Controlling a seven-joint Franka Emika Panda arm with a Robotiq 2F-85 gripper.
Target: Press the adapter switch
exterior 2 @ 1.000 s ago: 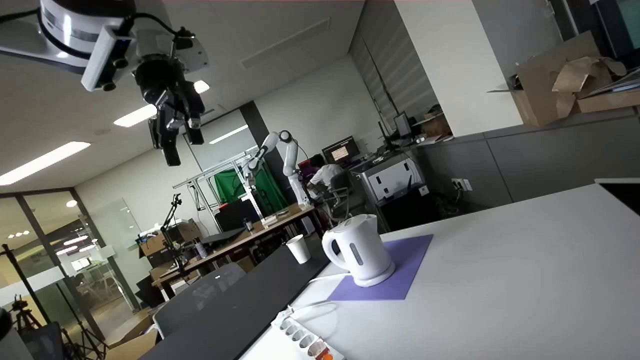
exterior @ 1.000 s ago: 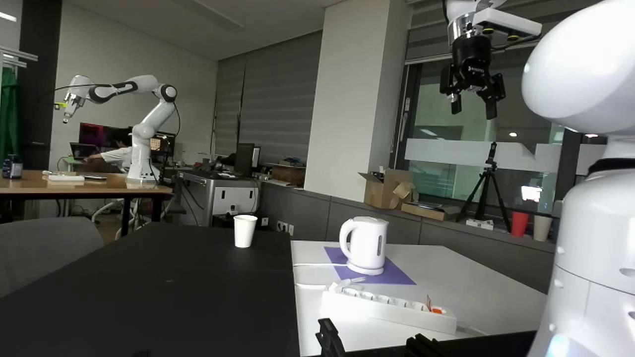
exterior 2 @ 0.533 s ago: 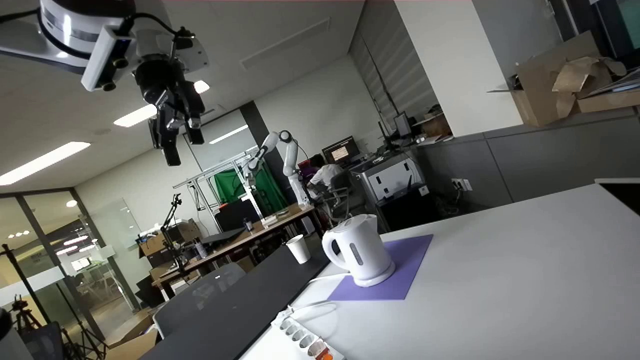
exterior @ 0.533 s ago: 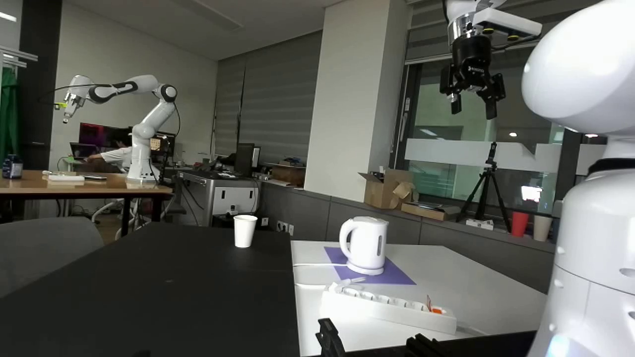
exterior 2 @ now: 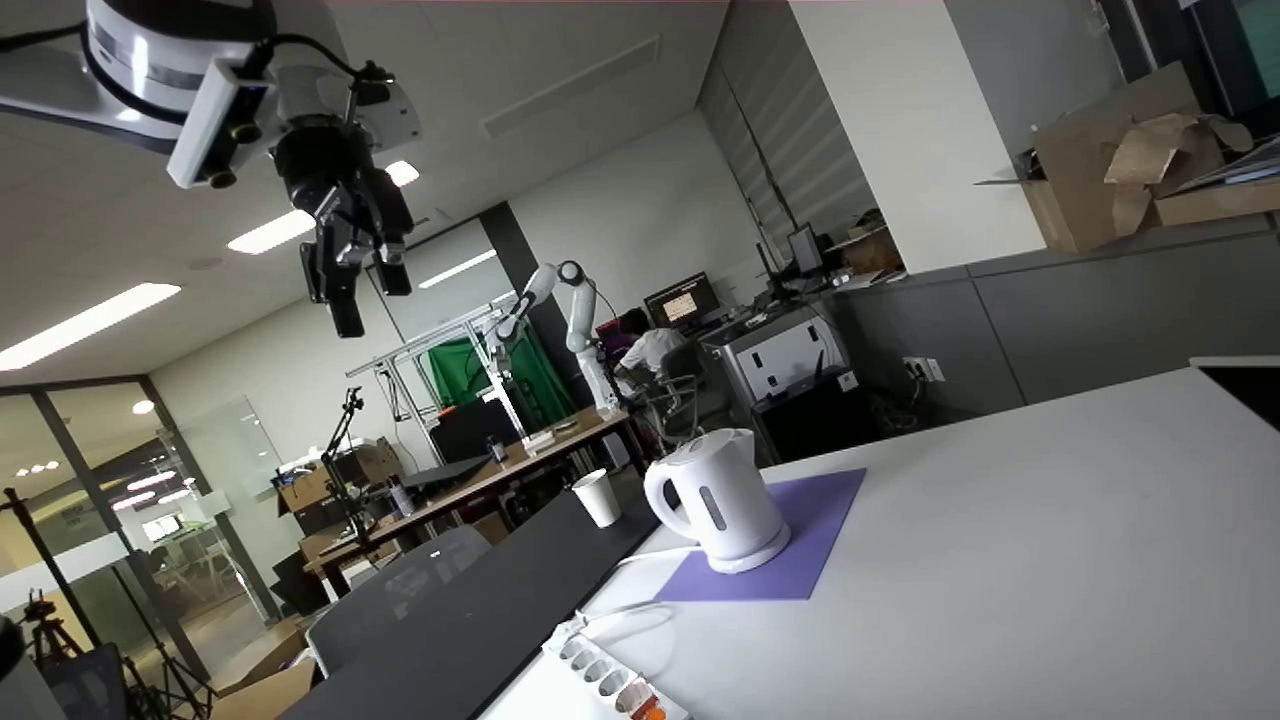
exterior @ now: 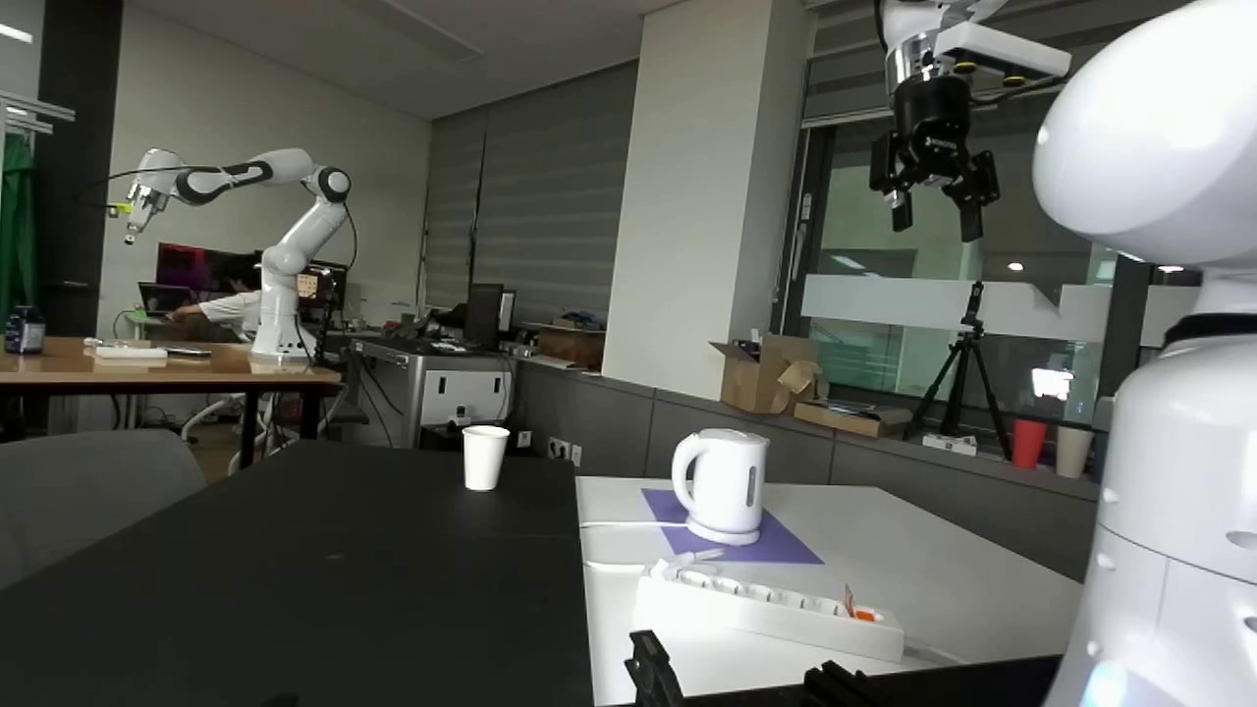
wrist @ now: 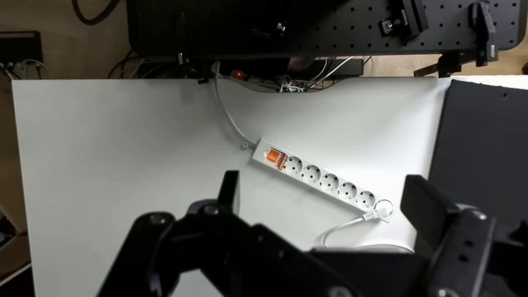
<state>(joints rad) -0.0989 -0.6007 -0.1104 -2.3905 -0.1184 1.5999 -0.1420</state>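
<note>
The adapter switch [wrist: 273,155] is a small orange button near one end of the long white power strip [wrist: 329,182]. It also shows in both exterior views [exterior: 864,617] [exterior 2: 655,713]. A reddish see-through flap [wrist: 282,161] stands up beside the switch, toward the sockets. My gripper [exterior: 936,224] is open and empty, high above the white table. It also shows in an exterior view [exterior 2: 371,308]. In the wrist view the fingers [wrist: 324,185] are wide apart, and the strip lies far below them. The switch is nearer the finger on the picture's left side.
A white kettle [exterior: 727,486] stands on a purple mat [exterior: 786,545] behind the strip. A white plug [wrist: 377,213] with its cord lies at the strip's far end. A paper cup [exterior: 484,459] stands on the black table [exterior: 373,550]. Black clamps [exterior: 653,668] sit at the near edge.
My gripper has moved down very slightly in both exterior views during the last half second. It stays open. The strip, kettle and cup have not moved.
</note>
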